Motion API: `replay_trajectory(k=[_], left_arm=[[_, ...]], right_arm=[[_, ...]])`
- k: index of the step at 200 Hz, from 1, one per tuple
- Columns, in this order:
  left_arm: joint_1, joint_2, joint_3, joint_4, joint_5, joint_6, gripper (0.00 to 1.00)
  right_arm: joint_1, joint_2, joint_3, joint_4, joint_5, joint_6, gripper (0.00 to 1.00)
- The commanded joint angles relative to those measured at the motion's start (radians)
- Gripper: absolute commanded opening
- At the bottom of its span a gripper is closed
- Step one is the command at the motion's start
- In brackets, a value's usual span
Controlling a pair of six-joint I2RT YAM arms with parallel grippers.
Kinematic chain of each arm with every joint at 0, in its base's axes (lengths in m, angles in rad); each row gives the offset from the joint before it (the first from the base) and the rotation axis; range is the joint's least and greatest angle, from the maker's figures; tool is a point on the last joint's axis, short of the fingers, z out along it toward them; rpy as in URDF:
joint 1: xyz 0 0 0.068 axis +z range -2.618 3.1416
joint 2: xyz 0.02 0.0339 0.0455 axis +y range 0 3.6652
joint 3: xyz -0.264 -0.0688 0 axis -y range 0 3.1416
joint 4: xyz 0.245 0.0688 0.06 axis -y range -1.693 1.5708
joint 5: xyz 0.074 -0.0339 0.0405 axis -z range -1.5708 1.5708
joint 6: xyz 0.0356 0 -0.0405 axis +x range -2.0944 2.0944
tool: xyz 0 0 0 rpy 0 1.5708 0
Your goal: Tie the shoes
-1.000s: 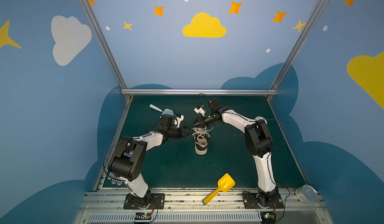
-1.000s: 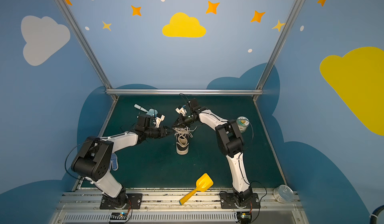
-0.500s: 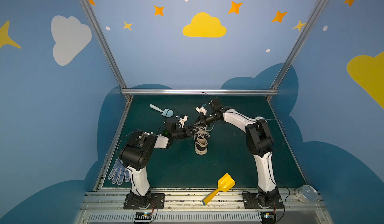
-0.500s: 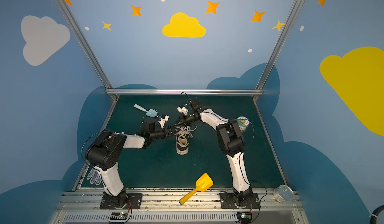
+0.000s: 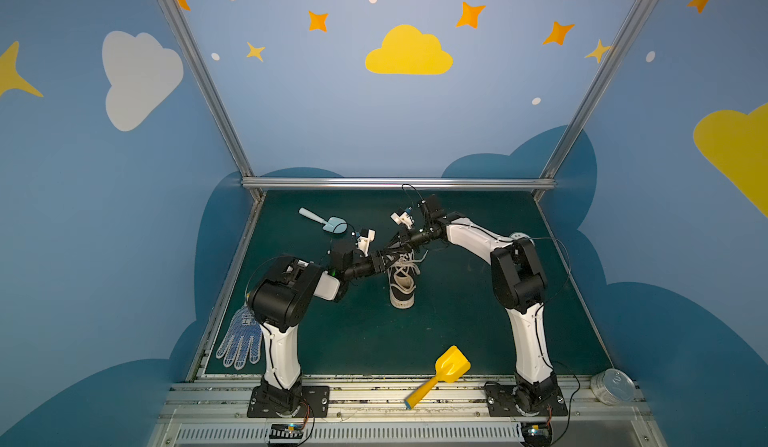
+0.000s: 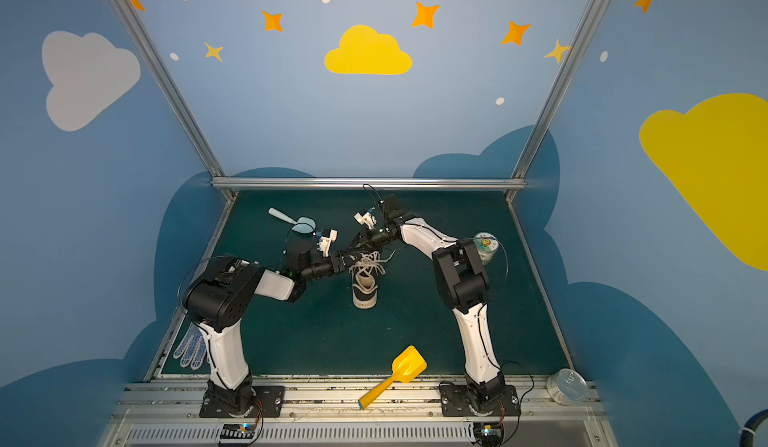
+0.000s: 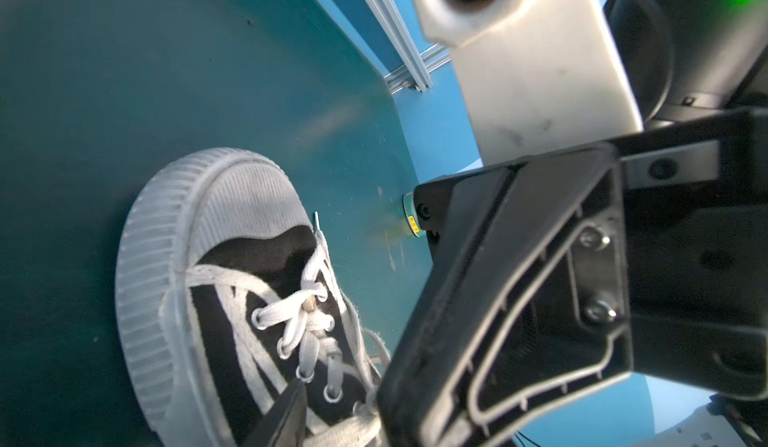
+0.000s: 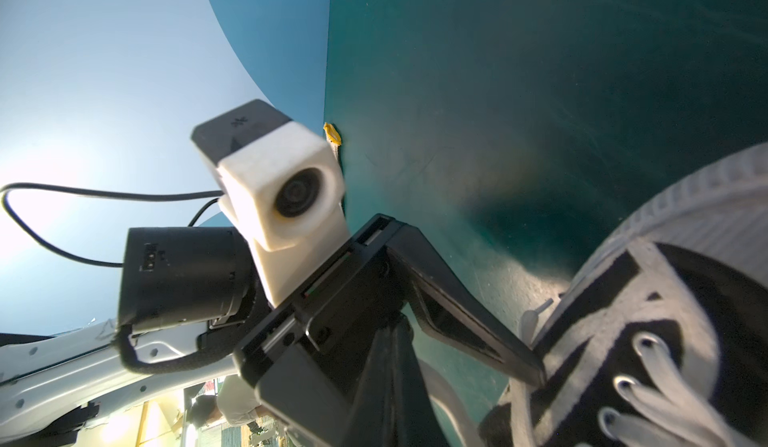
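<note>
The shoe [image 5: 402,289] stands mid-mat, a black canvas sneaker with a white toe cap [image 7: 216,200] pointing to the back and cream laces [image 7: 291,320] loose over its tongue. Both grippers meet over its toe end. My left gripper [image 5: 388,259] comes in from the left with its jaws apart. One finger [image 7: 286,416] rests on the laced tongue, and the other finger [image 8: 478,320] reaches the shoe's side. My right gripper [image 5: 397,246] comes from the back right, shut, with lace strands [image 7: 349,426] gathered at its tip. How much lace it holds is hidden.
A light-blue scoop [image 5: 326,221] lies at the back left. A yellow scoop [image 5: 446,372] sits at the front edge, a dotted white glove [image 5: 241,339] at the front left, a small tin [image 6: 485,246] behind the right arm, and a clear jar [image 5: 613,386] on the front rail.
My left arm has swung its elbow back toward the shoe, which uncovers the glove. Its gripper has slid right onto the laces. The right gripper has stayed shut at the shoe's toe end.
</note>
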Motion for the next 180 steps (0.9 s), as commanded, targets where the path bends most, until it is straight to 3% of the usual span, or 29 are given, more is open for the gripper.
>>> replay_trajectory(k=[1,33,72,102,124,131,141,180], left_arm=[[-0.013,0.024,0.004,0.095,-0.009,-0.02,0.53],[-0.025,0.043,0.001,0.163,-0.028,-0.036,0.51],[-0.026,0.067,0.005,0.198,-0.04,-0.052,0.4],[-0.031,0.079,0.003,0.23,-0.054,-0.059,0.25],[-0.032,0.084,0.005,0.23,-0.059,-0.058,0.09],[-0.032,0.084,0.002,0.23,-0.062,-0.056,0.04],[-0.032,0.083,-0.001,0.227,-0.063,-0.054,0.03],[-0.031,0.085,-0.014,0.222,-0.063,-0.055,0.03]], right_arm=[[-0.004,0.016,0.012,0.014,-0.017,0.008,0.0],[-0.005,0.012,0.006,0.016,-0.019,0.009,0.0],[-0.007,0.009,0.001,0.016,-0.023,0.008,0.0],[-0.01,0.001,-0.018,0.02,-0.023,0.004,0.0],[-0.014,-0.007,-0.028,0.02,-0.028,0.002,0.0],[-0.017,-0.011,-0.032,0.021,-0.026,0.003,0.08],[-0.024,-0.025,-0.044,0.029,-0.019,0.009,0.27],[-0.073,-0.08,-0.089,0.06,-0.007,0.034,0.5]])
